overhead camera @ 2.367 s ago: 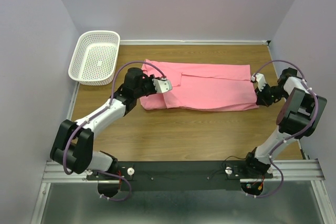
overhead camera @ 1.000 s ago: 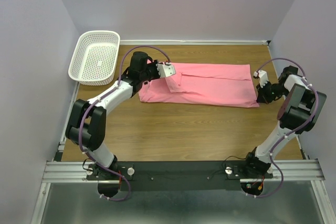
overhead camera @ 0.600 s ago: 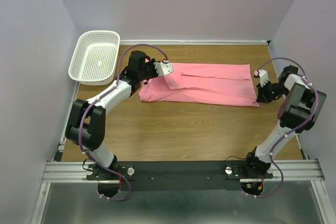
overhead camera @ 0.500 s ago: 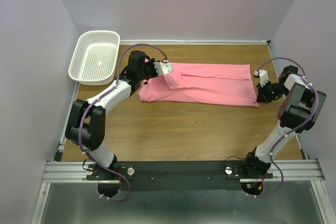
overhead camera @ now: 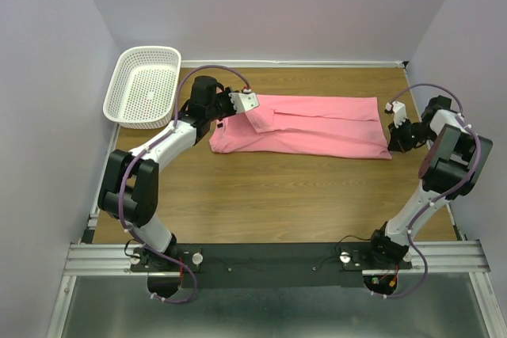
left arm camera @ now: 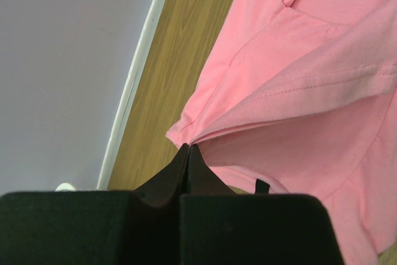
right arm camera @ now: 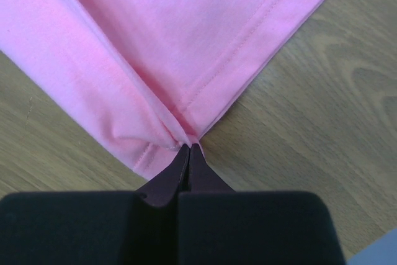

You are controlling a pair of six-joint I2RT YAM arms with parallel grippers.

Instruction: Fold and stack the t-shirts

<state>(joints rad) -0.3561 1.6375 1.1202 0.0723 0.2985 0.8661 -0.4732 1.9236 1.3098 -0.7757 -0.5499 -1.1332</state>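
Observation:
One salmon-pink t-shirt (overhead camera: 317, 126) lies lengthwise across the far half of the wooden table, partly folded along its length. My left gripper (overhead camera: 255, 110) is shut on a fold of cloth at the shirt's left end and holds that edge lifted; the left wrist view shows the pinched hem (left arm camera: 291, 88) running from the closed tips (left arm camera: 188, 148). My right gripper (overhead camera: 390, 134) is shut on the shirt's right end near the table surface; the right wrist view shows the cloth (right arm camera: 173, 48) gathered at its tips (right arm camera: 188, 147).
A white plastic mesh basket (overhead camera: 143, 85) stands at the back left corner, partly off the table edge. Lavender walls close in the back and both sides. The wooden table (overhead camera: 277, 195) stretches bare in front of the shirt to the arm bases.
My left gripper has carried the shirt's left edge back and slightly left, then held nearly still. My right gripper has shifted a little back with the right end. The shirt now lies farther back.

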